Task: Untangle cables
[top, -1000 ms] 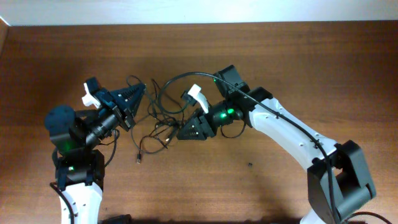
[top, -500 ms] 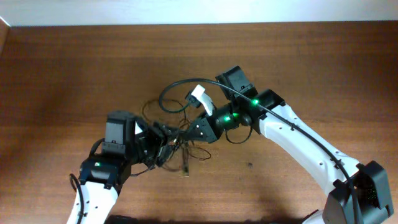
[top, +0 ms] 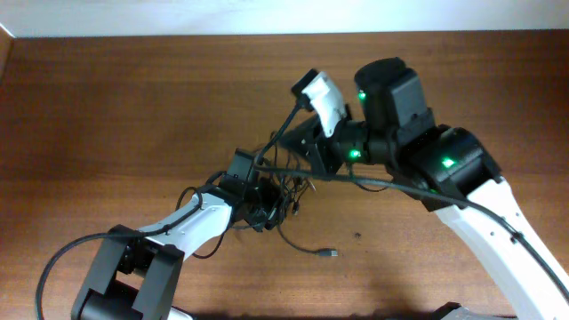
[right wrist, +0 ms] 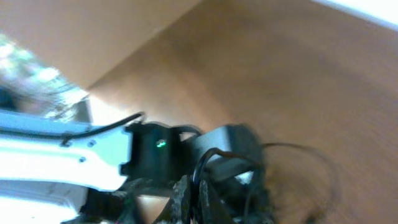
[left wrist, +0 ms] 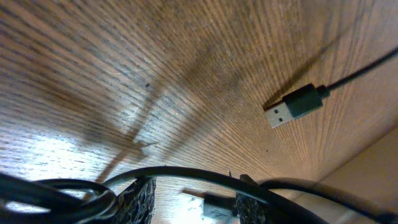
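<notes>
The cables (top: pixel 283 188) are a tangle of thin black wires at the table's middle. One loose USB plug (top: pixel 327 253) lies in front of the tangle and shows in the left wrist view (left wrist: pixel 292 106). My left gripper (top: pixel 269 203) sits low in the tangle. Its fingers (left wrist: pixel 194 202) are apart, with a black cable (left wrist: pixel 186 173) across their tips and a plug between them. My right gripper (top: pixel 286 147) is raised over the tangle's far side. Its fingers (right wrist: pixel 198 193) are shut on a thin black cable (right wrist: pixel 205 160) that arches up from them.
Thicker black arm cables (top: pixel 373 178) loop from the right arm across the tangle. The left arm's white link (right wrist: pixel 74 155) shows close below in the right wrist view. A pale wall strip (top: pixel 267 16) runs along the table's far edge.
The left gripper has moved right into the tangle. The right arm has lifted and swung right, drawing a cable up. The tangle has shifted right and a plug end now lies in front.
</notes>
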Motion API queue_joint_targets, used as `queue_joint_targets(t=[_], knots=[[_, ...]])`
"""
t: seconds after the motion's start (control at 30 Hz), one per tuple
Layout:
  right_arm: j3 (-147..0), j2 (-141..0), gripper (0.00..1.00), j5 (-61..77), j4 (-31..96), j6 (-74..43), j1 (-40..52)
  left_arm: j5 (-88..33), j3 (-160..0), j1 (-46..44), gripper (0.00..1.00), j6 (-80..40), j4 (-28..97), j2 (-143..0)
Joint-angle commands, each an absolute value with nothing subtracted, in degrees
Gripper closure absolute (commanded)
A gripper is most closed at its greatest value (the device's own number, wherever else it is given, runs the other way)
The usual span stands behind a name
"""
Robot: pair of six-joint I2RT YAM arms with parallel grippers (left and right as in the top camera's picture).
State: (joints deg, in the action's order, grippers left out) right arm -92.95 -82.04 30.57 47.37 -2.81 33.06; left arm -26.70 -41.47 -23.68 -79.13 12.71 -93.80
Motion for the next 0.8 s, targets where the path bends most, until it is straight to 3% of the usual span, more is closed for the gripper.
queue_joint_targets(t=[0.0,0.07,0.1,0.23,0.27,0.3,0.33,0.37,0.4,0.47,0.57,0.6,0.63,0.7,0.77], knots=[[-98.83,-79.85,0.96,6.9,48.05,-2.44,33.26,-21.61,-41.39,-23.86,0.56,-77.01,13.1,-94.94],[-100.12,-79.85,0.96,-6.37,48.07,-4.19,33.23,-20.73,-41.41,-23.86,0.65,-76.03,13.85,-94.94],[-101.56,-79.85,0.96,-17.74,48.03,-7.27,33.23,-19.22,-41.39,-23.86,0.78,-76.03,15.27,-94.94],[-107.55,-79.85,0.96,-46.13,48.05,-8.01,32.21,-11.7,-41.39,-23.86,0.83,-76.05,19.9,-94.94],[-107.87,-79.85,0.96,-44.84,48.88,-8.01,30.22,-11.09,-41.39,-23.86,0.83,-76.05,21.15,-94.94],[-107.85,-79.99,0.86,-36.6,52.27,-8.01,29.32,-11.09,-41.39,-23.86,0.86,-76.05,21.3,-94.94],[-107.85,-80.18,0.74,-27.53,56.4,-8.03,29.1,-11.07,-41.39,-23.86,0.86,-76.07,21.21,-94.94],[-107.79,-80.97,0.51,-14.2,63.26,-8.25,29.12,-11.05,-41.39,-23.86,0.85,-76.07,21.08,-94.94],[-107.79,-82.04,0.37,-10.52,67.96,-12.36,29.12,-11.03,-41.39,-23.86,0.85,-76.05,21.12,-94.94],[-107.53,-85.01,0.37,-11.11,80.47,-22.94,29.1,-11.03,-41.39,-23.86,0.84,-76.07,21.12,-94.94],[-99.68,-89.14,0.37,-10.9,91.9,-38.61,29.12,-10.2,-41.39,-23.86,0.7,-76.07,21.1,-94.94],[-92.18,-89.19,0.3,-10.72,90.83,-46.33,29.1,-10.22,-41.39,-23.86,0.57,-76.05,21.15,-94.94],[-88.51,-89.19,0.3,-10.61,89.86,-50.85,29.1,-10.24,-41.39,-23.86,0.54,-76.05,21.17,-94.94],[-80.12,-89.19,0.16,-8.91,84.31,-61.69,29.1,-10.22,-41.39,-23.86,0.46,-76.07,21.12,-94.94],[-68.69,-89.19,0.18,-1.41,68.75,-73.01,29.1,-10.22,-41.39,-23.86,0.42,-76.07,21.12,-94.94]])
